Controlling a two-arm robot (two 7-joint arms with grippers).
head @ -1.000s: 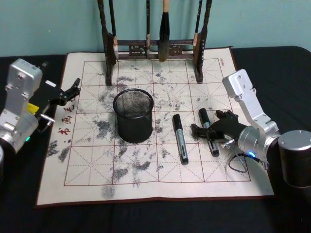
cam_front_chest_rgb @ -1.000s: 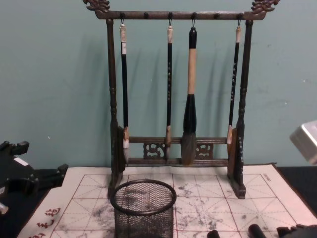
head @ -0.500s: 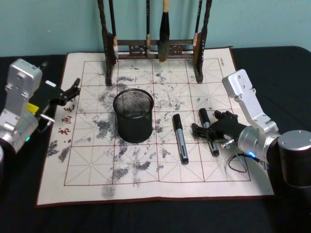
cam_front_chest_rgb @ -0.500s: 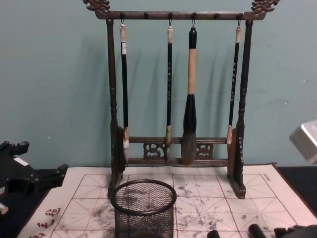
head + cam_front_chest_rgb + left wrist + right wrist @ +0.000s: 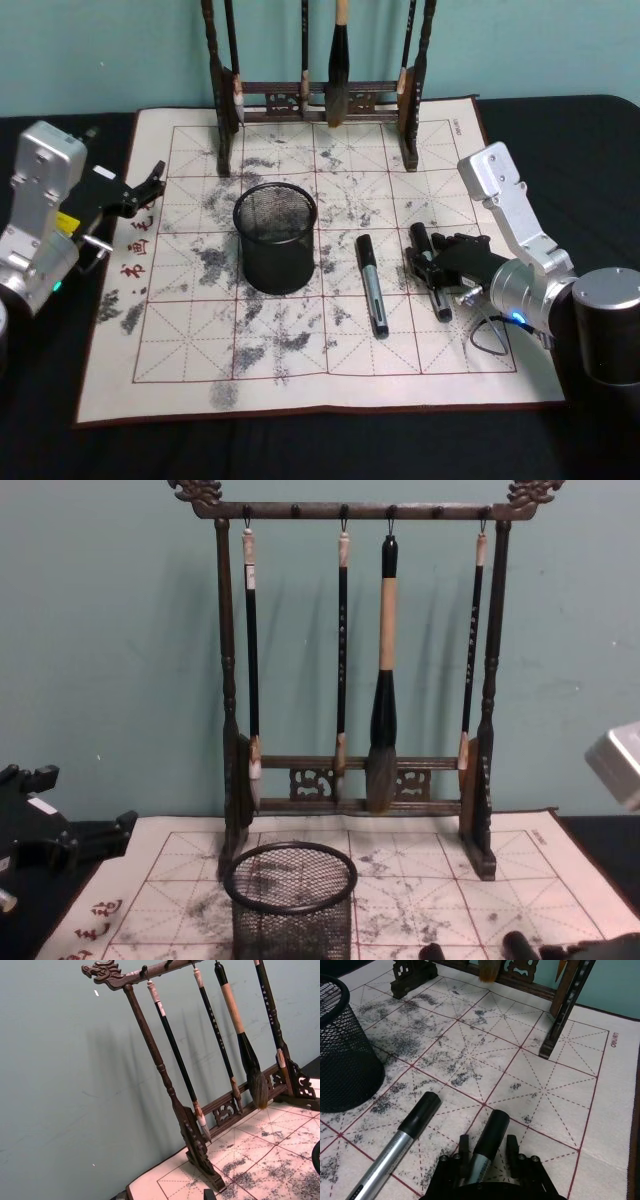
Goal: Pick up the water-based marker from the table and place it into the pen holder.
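The water-based marker (image 5: pixel 423 241) lies on the cream mat on the black table (image 5: pixel 300 445), right of centre. My right gripper (image 5: pixel 429 257) is down at the mat with its jaws partly closed around the marker's barrel. In the right wrist view its fingers (image 5: pixel 464 1147) flank the marker (image 5: pixel 492 1129) with a gap still showing on the right, and the black cap sticks out ahead of them. The pen holder (image 5: pixel 275 240), a round black mesh cup, stands upright to the marker's left with nothing visible in it. My left gripper (image 5: pixel 150 185) is parked open at the mat's left edge.
A second silver-and-black marker (image 5: pixel 371 285) lies between the pen holder and the first marker. A tall dark wooden rack (image 5: pixel 320 95) of hanging brushes stands at the mat's far edge, behind the pen holder (image 5: pixel 290 900).
The right gripper's jaws have closed in from a wide spread towards the marker. The left arm, both markers and the pen holder have not moved.
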